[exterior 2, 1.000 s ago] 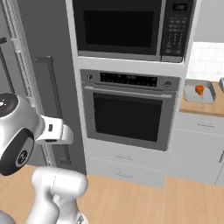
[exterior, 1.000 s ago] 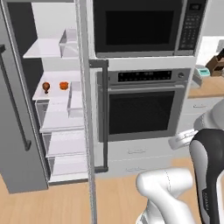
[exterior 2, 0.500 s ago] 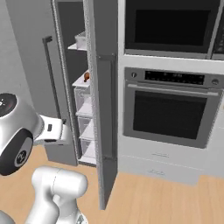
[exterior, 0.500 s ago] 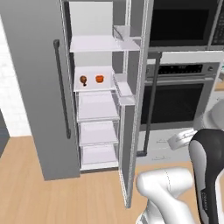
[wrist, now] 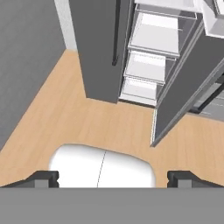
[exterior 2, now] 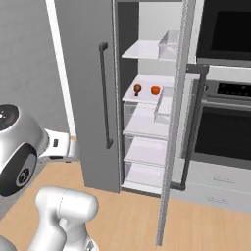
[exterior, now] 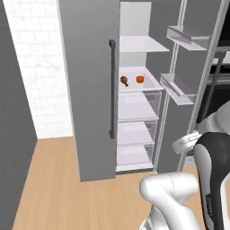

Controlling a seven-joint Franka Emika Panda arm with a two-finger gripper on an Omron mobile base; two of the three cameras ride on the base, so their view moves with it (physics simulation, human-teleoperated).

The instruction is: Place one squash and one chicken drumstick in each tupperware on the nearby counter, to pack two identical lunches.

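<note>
End effector [wrist: 112, 177] spread wide, nothing between the tips, aimed down at the wooden floor [wrist: 87, 127] before the open fridge [exterior: 92, 90]. On the fridge's middle shelf [exterior 2: 147, 95]: chicken drumstick [exterior: 124, 80] at 9 o'clock of squash [exterior: 140, 79], near each other, apart. Drawers below look bare. Arm folded low by the base.

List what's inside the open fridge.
On a middle shelf of the fridge sit one chicken drumstick and one squash, side by side. The other shelves and clear drawers look bare; the shut left door hides the rest.
</note>
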